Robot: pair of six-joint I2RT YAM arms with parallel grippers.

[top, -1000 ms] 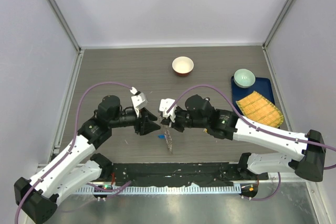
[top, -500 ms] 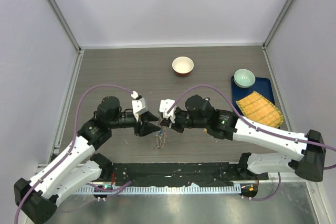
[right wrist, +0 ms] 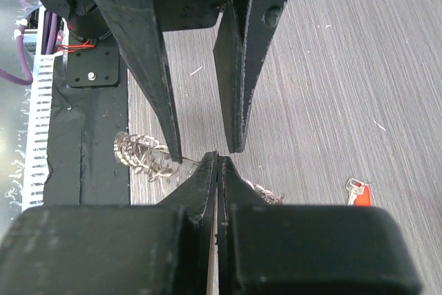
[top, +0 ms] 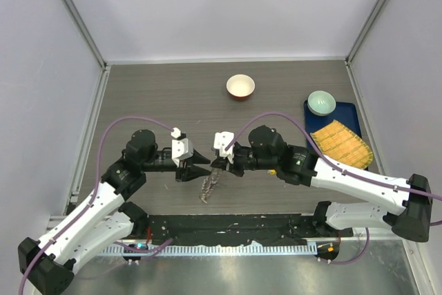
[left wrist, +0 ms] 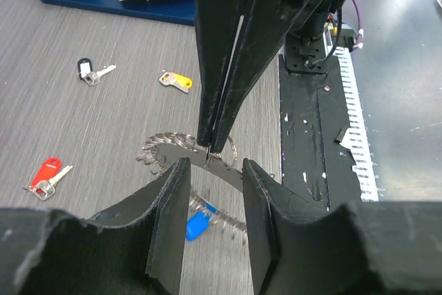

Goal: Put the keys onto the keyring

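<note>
Right gripper [left wrist: 210, 144]: jaws pressed together, pinching the keyring [left wrist: 169, 153] at its rim, close to the near edge of the table [left wrist: 103, 122]. Left gripper [left wrist: 215, 168]: spread, one finger either side of the ring band. Blue key [left wrist: 197, 224] sits by the ring; red key [left wrist: 47, 174], yellow key [left wrist: 176, 81] and black key [left wrist: 90, 72] lie loose beyond.

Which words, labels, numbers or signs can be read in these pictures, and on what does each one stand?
None can be read.
The red key, black key, yellow key, blue key and blue tray show no print.
The white scraps on the black base plate are too blurred to tell.
</note>
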